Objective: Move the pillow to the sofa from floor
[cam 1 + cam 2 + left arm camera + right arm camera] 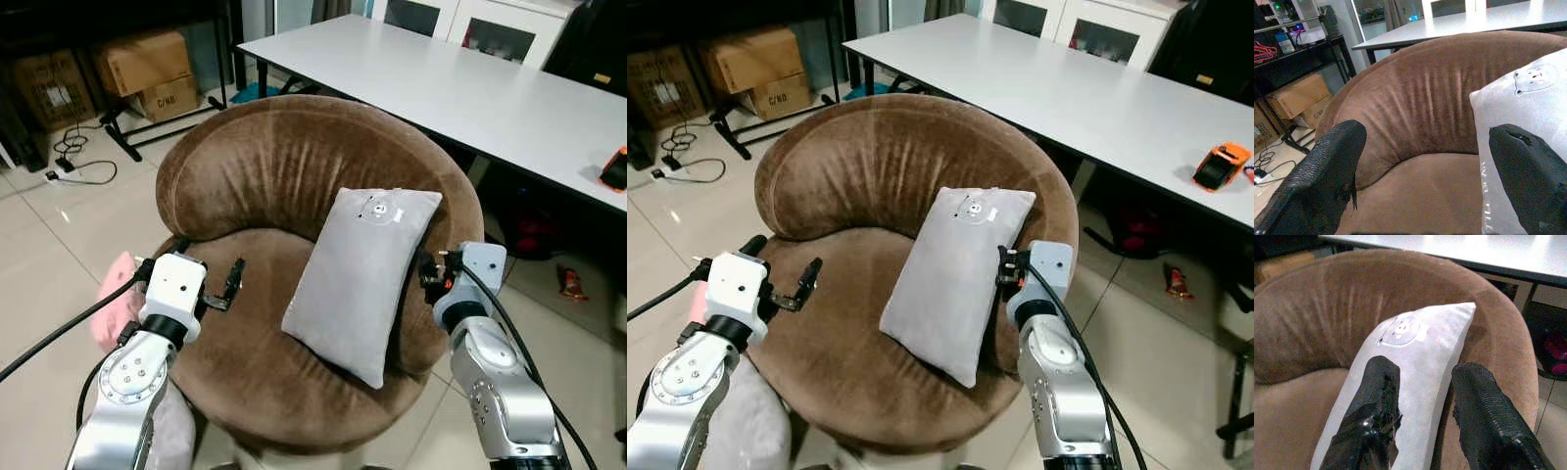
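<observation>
A grey pillow with a small bear print lies tilted on the seat of the round brown sofa chair, leaning against its right armrest. My right gripper sits at the pillow's right edge beside the armrest. In the right wrist view its fingers are open, one over the pillow and the other toward the armrest. My left gripper hovers open over the left side of the seat with nothing between its fingers, a short way from the pillow.
A long white table stands behind and to the right of the chair, with an orange device on it. Cardboard boxes and cables lie at the back left. A pink item sits on the tiled floor by the chair's left side.
</observation>
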